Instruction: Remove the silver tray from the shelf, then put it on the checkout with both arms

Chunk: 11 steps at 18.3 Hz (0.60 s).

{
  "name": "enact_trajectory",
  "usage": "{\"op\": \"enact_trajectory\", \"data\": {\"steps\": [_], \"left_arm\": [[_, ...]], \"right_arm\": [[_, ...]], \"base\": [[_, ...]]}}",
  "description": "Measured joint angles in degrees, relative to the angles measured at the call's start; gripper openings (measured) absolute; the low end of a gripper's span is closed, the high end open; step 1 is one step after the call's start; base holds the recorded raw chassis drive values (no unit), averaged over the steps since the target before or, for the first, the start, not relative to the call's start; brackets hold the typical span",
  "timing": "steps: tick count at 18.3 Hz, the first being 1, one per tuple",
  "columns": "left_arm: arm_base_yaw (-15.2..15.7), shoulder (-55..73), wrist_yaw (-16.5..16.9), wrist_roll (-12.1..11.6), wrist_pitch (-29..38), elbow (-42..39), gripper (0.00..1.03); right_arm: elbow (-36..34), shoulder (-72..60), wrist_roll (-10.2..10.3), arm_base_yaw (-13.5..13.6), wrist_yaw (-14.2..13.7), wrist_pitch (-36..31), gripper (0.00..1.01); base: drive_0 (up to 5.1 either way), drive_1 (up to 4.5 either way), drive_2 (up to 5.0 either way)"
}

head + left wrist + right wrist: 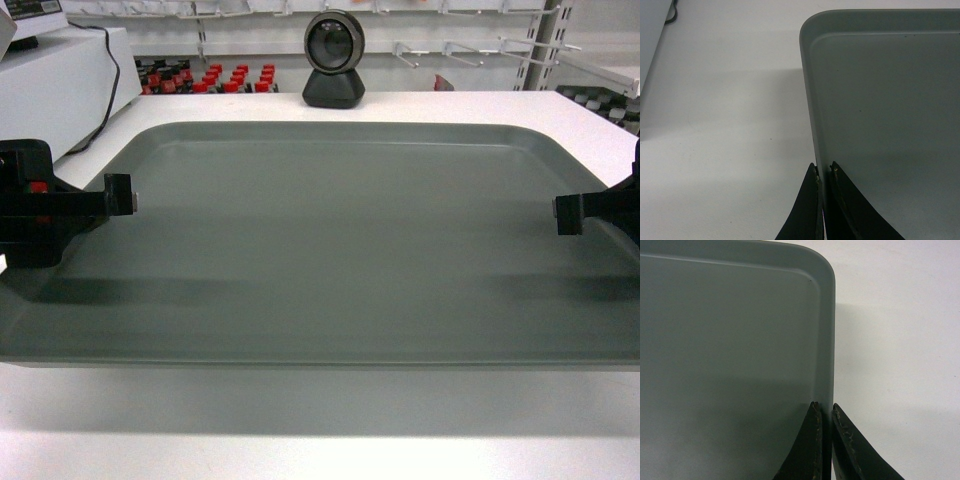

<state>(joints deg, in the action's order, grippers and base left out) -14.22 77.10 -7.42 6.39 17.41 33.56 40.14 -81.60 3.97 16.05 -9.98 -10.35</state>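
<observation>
The silver tray fills the middle of the head view, hanging level just over the white checkout and casting a shadow on it. My left gripper is shut on the tray's left rim. My right gripper is shut on the right rim. In the left wrist view the fingers of the left gripper pinch the edge of the tray, with the tabletop beside it. The right wrist view shows the right gripper pinching the rim of the tray above the tabletop.
A black dome-shaped device stands on the checkout just behind the tray's far edge. A white box with a black cable sits at the back left. White store shelves with red-capped bottles line the background.
</observation>
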Motion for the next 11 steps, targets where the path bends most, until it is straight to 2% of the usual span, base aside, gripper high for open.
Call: {"op": "enact_trajectory", "data": {"steps": [10, 11], "left_arm": [[0.0, 0.0, -0.4, -0.2, 0.4, 0.0, 0.03], [-1.7, 1.2, -5.3, -2.3, 6.0, -0.9, 0.03]], "right_arm": [[0.0, 0.0, 0.0, 0.0, 0.0, 0.0, 0.03], [-1.7, -0.4, -0.5, -0.3, 1.2, -6.6, 0.03]], "base": [[0.0, 0.0, 0.0], [0.0, 0.0, 0.0]]}}
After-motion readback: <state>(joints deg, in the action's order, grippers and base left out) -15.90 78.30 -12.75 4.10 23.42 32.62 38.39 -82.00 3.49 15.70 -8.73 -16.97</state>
